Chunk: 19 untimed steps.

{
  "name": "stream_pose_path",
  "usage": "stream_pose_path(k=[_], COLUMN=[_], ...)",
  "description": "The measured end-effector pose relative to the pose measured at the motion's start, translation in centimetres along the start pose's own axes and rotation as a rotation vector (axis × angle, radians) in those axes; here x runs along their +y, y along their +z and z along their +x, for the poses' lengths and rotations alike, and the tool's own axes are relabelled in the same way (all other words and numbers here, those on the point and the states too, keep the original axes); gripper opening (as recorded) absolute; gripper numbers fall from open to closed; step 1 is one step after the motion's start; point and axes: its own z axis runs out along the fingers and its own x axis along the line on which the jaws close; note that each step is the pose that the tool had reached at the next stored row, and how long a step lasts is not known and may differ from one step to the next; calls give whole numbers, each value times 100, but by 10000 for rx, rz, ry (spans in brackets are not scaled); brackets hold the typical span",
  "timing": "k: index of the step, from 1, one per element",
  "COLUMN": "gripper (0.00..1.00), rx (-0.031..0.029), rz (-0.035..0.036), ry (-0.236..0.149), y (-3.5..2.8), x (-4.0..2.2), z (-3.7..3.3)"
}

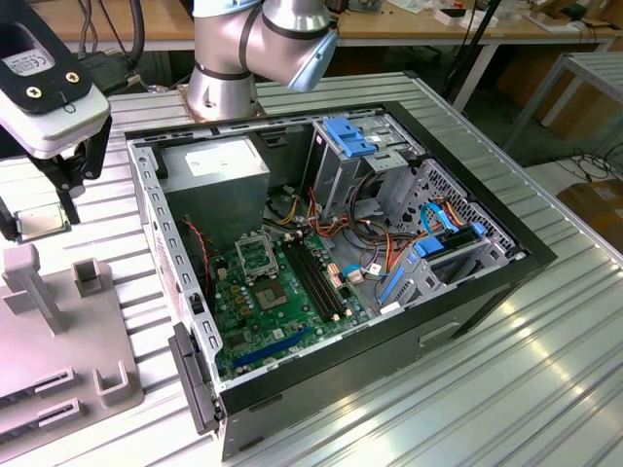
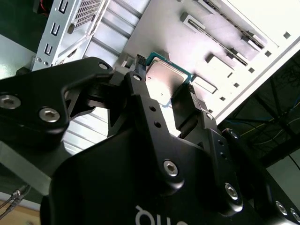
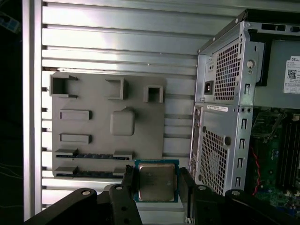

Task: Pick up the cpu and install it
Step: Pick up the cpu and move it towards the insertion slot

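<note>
My gripper (image 1: 41, 218) hangs at the exterior view's left, above the grey holder plate (image 1: 58, 341) and outside the open computer case (image 1: 341, 272). It is shut on the cpu (image 1: 37, 225), a flat square chip with a pale metal face and a green rim. In both wrist views the cpu (image 3: 156, 182) (image 2: 161, 80) sits level between the two black fingers (image 3: 129, 185), lifted off the plate (image 3: 108, 126). The silver-framed socket (image 1: 255, 258) lies on the green motherboard inside the case, well to the exterior view's right of the gripper.
The holder plate carries raised blocks (image 1: 92, 277) and slotted holders (image 1: 39, 389). The case's metal wall (image 1: 161, 243) stands between gripper and motherboard. Inside are a power supply (image 1: 214, 170), memory slots (image 1: 316, 282), cables and blue-tabbed drive bays (image 1: 350, 136). The arm's base (image 1: 224, 78) stands behind.
</note>
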Motion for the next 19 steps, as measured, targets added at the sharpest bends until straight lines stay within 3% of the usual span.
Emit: stream_pose_path(k=[7, 19], gripper=[47, 47], rx=[0, -17], rz=[0, 0], ry=[0, 2], y=[3, 8], x=[-5, -9], z=[-116, -213])
